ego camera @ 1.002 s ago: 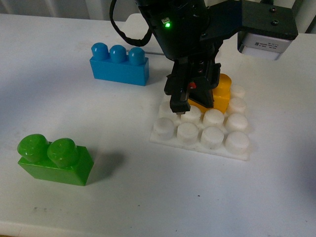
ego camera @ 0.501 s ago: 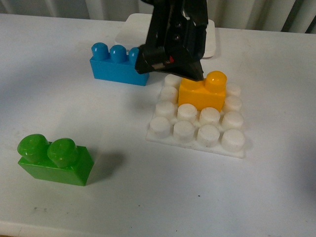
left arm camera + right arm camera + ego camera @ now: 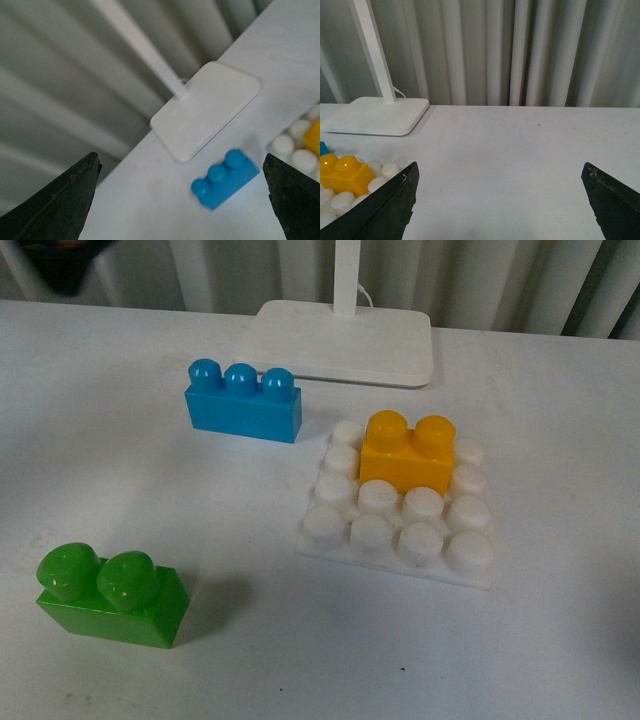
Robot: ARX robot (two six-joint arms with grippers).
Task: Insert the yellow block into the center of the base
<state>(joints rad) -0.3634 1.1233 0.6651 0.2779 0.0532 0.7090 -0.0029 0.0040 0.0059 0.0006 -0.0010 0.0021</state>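
A plain white tabletop fills the scene, faintly speckled, and pale pleated curtains hang along its far edge. Both grippers are raised clear of everything on it. The left gripper has its dark fingers spread wide; below and between them lie the blue three-stud plastic brick and, beyond that, the smooth white rectangular stand plate with its upright post. The right gripper is likewise spread wide, over bare table.

The yellow-orange two-stud plastic block sits pressed onto the flat white studded square base plate, in the second row from the back, over the middle two columns. It is off to one side of the right gripper, well apart, and at the frame edge of the left wrist view. A green two-stud plastic brick stands alone near the table's front, well apart from the base. Nothing lies between either gripper and the block.
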